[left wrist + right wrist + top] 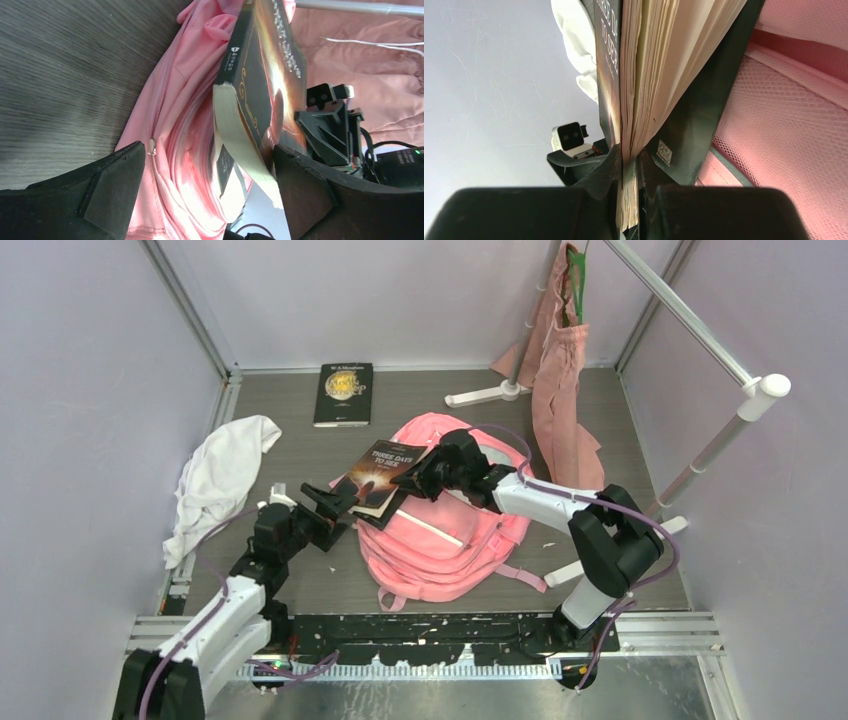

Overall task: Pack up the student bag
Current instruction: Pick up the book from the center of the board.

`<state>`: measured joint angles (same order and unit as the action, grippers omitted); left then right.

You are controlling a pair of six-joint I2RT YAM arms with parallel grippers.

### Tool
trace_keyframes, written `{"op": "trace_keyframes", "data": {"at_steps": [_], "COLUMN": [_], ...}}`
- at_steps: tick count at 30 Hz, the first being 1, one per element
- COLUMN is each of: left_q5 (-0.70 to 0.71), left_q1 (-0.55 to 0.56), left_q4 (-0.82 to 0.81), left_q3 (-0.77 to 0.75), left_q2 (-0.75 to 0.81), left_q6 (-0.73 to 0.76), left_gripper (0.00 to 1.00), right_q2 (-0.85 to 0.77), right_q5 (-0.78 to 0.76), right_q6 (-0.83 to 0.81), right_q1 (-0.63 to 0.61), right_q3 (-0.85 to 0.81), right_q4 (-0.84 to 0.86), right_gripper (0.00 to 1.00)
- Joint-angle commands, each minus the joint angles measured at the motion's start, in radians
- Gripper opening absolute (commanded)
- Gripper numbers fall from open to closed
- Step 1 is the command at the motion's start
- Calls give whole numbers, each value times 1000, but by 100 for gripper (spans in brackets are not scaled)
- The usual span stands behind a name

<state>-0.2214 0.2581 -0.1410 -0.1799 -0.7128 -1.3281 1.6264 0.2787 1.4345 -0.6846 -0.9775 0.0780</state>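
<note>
The student bag [450, 540], a large pink backpack, lies flat at the table's centre. A dark paperback book [385, 472] hangs tilted over the bag's left top edge. My right gripper [418, 483] is shut on the book's right edge. In the right wrist view the gripper [629, 165] pinches the book's pages [659, 60] above the bag's pink mesh [784, 125]. My left gripper [335, 505] is open at the book's lower left corner. In the left wrist view the left gripper [207, 155] has its jaws spread wide. The book [255, 90] lies beside one finger, over the bag's folds [175, 125].
A second dark book [344, 393] lies at the back of the table. A white cloth [220, 475] is heaped at the left wall. A dusty-pink garment [560, 390] hangs on a white rack [700, 330] at the back right.
</note>
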Motion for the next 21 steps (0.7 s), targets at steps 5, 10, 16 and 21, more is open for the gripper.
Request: {"op": "trace_keyframes", "data": {"at_steps": [5, 10, 16, 21], "left_q5": [-4, 6, 37, 57], "left_q1": [65, 93, 99, 99], "left_q4": [-346, -441, -459, -399], "left_q3": [-59, -63, -60, -85], "left_q2": [-220, -281, -264, -217], "left_q6": [-14, -61, -81, -78], "left_gripper": [91, 83, 56, 13], "right_q2": [-1, 8, 23, 28], "right_q5": [20, 23, 34, 44], "right_q6": [41, 46, 52, 24], "right_q1": [7, 7, 5, 1], "right_q3": [-22, -27, -24, -19], "right_q4": [100, 104, 110, 100], "right_gripper": [1, 1, 1, 1]}}
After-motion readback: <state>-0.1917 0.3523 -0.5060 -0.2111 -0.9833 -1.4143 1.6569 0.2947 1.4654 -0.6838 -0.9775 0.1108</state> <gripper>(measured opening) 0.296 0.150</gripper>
